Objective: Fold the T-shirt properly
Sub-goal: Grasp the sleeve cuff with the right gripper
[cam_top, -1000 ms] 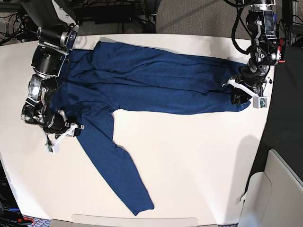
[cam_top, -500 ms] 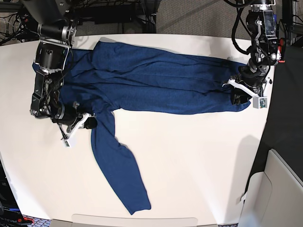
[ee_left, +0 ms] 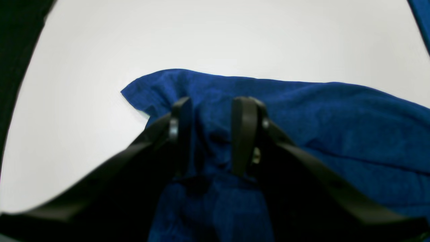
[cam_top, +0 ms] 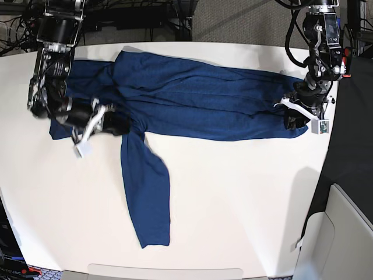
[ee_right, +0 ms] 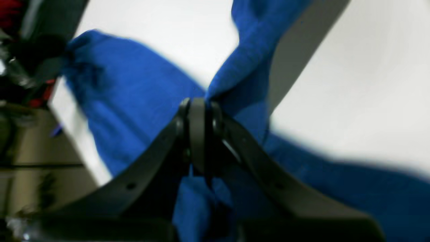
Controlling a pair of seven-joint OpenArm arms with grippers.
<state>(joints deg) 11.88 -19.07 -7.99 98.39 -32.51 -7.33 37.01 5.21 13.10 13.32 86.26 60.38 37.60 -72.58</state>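
The dark blue T-shirt [cam_top: 198,99] lies spread along the far side of the white table [cam_top: 245,198]. One long sleeve [cam_top: 145,192] hangs down toward the front edge. My right gripper [cam_top: 119,124] is at the shirt's left side where that sleeve joins the body. In the right wrist view it [ee_right: 200,111] is shut on a pinch of blue fabric [ee_right: 242,77] lifted off the table. My left gripper [cam_top: 293,121] is at the shirt's right end, near the table edge. In the left wrist view it [ee_left: 212,134] hovers part open above the fabric [ee_left: 302,111].
The table's right edge runs just beyond my left gripper, with a dark surface [cam_top: 349,134] past it. A pale grey box [cam_top: 344,233] stands at the lower right. Cables and dark equipment [cam_top: 145,14] lie behind the table's far edge.
My right gripper has moved up and to the right with the fabric in it. The sleeve has swung in, its cuff shifting left. The left arm has not moved.
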